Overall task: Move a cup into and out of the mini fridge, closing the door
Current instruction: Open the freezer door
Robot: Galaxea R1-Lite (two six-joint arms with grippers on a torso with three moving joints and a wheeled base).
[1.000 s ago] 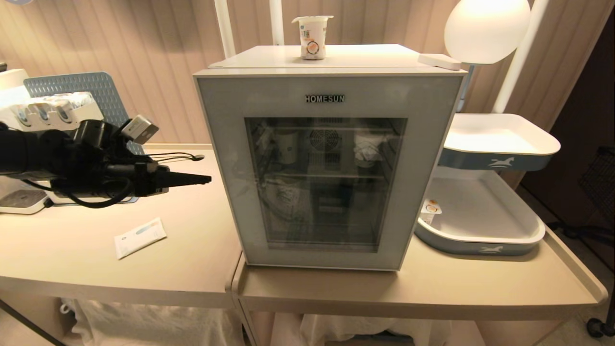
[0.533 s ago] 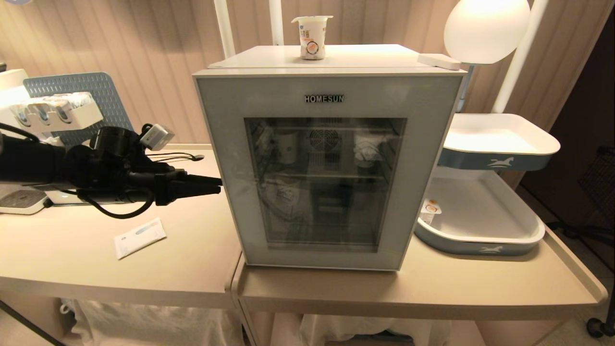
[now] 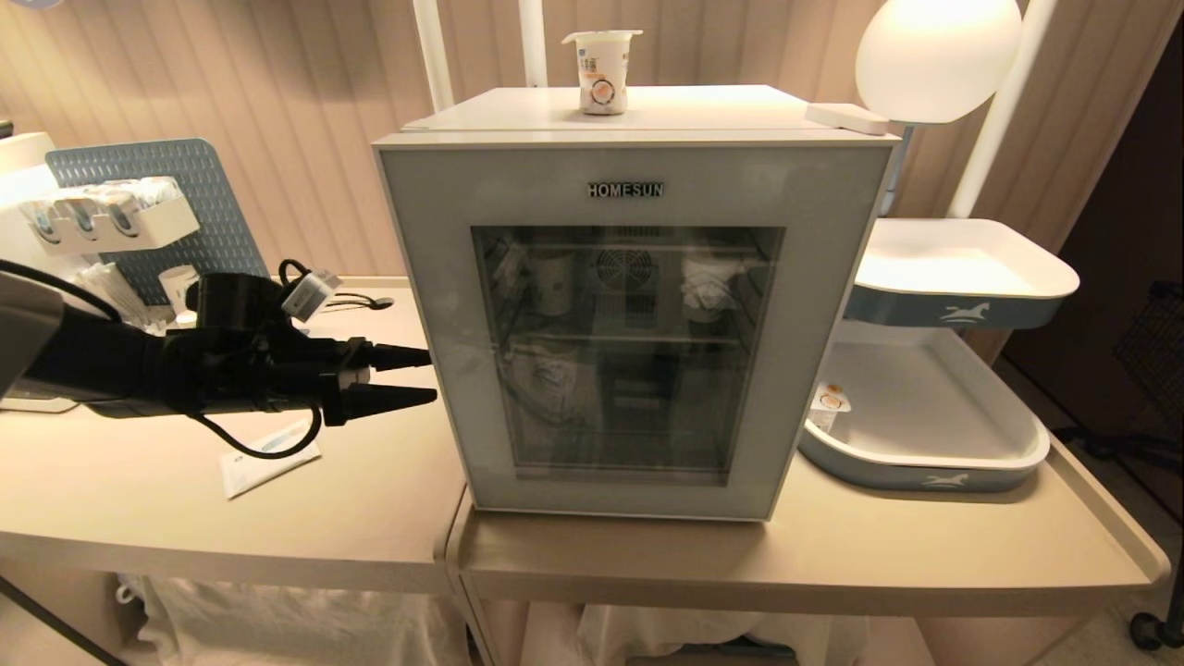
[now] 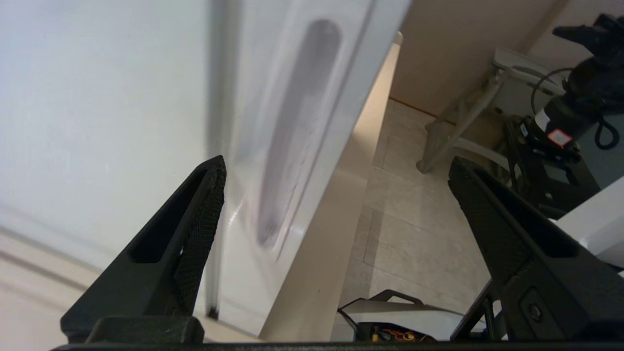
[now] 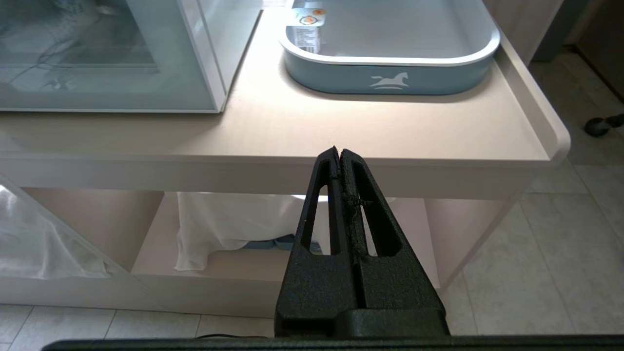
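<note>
While the door is closed, the cup stands atop the mini fridge on a beige tabletop before a ribbed wall; the left tool, spread, reaches its left side; the right tool is pressed together.

vertical-ribbed beige wall panelling behind. two pale beige worktops side by side: left worktop, right worktop with raised rim. two white poles rise against wall. glowing white globe lamp upper right, warm light. tiered white-and-blue trays at right. blue perforated panel stands at left. pale tiled floor below. white cloth hangs under worktop.
</note>
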